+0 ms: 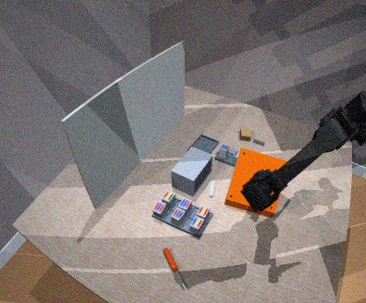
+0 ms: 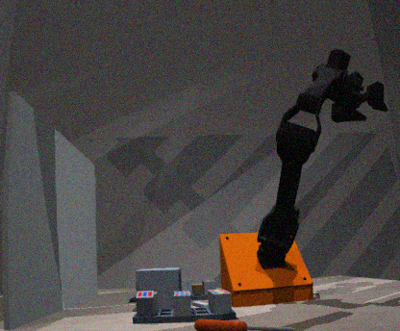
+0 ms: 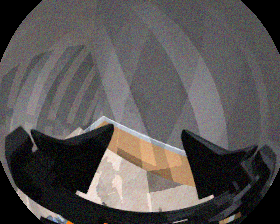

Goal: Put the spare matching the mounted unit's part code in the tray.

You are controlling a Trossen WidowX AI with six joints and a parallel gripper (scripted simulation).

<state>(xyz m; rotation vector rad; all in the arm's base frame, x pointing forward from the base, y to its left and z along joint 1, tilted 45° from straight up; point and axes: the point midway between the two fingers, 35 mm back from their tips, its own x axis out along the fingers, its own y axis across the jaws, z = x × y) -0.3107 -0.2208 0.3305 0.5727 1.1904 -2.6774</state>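
Several grey spares, among them one spare (image 1: 197,223) (image 2: 219,303), stand in a dark rack (image 1: 175,224) (image 2: 172,318), with red, blue or yellow stripes on top. A larger grey box (image 1: 194,169) (image 2: 158,278) stands behind them. A small grey block (image 1: 223,151) with a blue-striped top stands in a second dark holder (image 1: 224,160). Which is the mounted unit I cannot tell; no printed code is readable. The flat dark tray (image 1: 203,143) beyond the larger box looks empty. My gripper (image 2: 376,114) (image 3: 148,130) is open and empty, high at the right, far from the spares.
An orange block (image 1: 250,172) (image 2: 259,260) is under the arm. Tall grey panels (image 1: 157,101) (image 2: 76,221) stand at the left. A screwdriver (image 1: 170,259) (image 2: 220,325) lies in front of the rack. A white bar (image 1: 212,188) and a tan block (image 1: 245,133) are on the table.
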